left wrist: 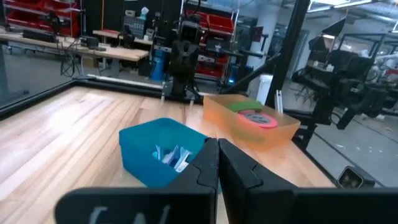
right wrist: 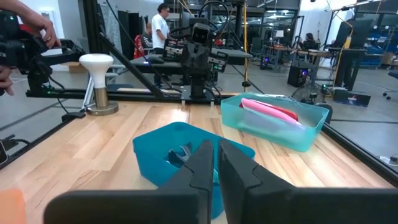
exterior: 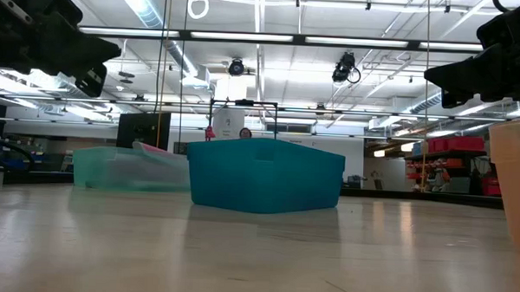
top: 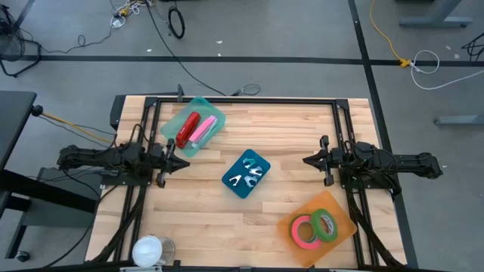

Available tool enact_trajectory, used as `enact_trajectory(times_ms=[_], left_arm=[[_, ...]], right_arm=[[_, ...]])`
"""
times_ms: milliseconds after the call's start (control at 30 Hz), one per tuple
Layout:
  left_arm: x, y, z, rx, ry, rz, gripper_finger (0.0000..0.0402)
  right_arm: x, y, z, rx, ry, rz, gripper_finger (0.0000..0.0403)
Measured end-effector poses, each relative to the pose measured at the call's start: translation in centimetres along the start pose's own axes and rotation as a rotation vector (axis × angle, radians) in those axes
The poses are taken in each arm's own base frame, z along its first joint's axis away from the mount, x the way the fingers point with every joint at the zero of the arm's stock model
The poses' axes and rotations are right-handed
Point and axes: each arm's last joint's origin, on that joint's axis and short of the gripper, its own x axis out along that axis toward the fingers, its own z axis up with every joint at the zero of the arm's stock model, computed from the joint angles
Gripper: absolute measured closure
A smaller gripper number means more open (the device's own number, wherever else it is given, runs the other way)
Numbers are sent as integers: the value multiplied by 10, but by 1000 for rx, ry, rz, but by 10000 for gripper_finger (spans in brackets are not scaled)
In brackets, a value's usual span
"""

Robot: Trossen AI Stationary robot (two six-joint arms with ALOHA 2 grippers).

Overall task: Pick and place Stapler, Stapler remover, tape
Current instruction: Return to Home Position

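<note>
A red stapler and a pink stapler (top: 193, 130) lie in a light teal bin (top: 194, 126) at the far left; the bin also shows in the right wrist view (right wrist: 273, 121). White staple removers (top: 248, 175) lie in a blue bin (top: 246, 174) at the middle. A pink tape roll (top: 304, 230) and a green one (top: 327, 225) lie in an orange bin (top: 321, 224) at the near right. My left gripper (top: 176, 163) is shut and empty left of the blue bin. My right gripper (top: 308, 160) is shut and empty right of it.
A white round object on a metal base (top: 151, 251) stands at the near left edge. A black frame (top: 242, 101) runs along the table's far edge and sides. Bare wood lies between the bins. People show in the room beyond the table in the right wrist view.
</note>
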Motion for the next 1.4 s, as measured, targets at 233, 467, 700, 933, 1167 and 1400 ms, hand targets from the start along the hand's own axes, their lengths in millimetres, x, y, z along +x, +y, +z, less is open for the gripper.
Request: enact_trajectory(times_ms=[233,467,700,933,1167,1400], left_arm=[[0,0,0,2,-4,-1,386],[0,-1,2,-1,-27,-12,386],[0,-1,3,-2,-35,-17,385],[0,-1,4,-1,-41,-19,385],[0,-1,4,-1,-43,-15,385],[0,0,4,-1,-44,-13,385]], right_arm=[[0,0,0,0,0,0,379],[0,0,0,0,0,0,379],[0,0,0,0,0,0,379],[0,0,0,0,0,0,379],[0,0,0,0,0,0,379],[0,0,0,0,0,0,379]])
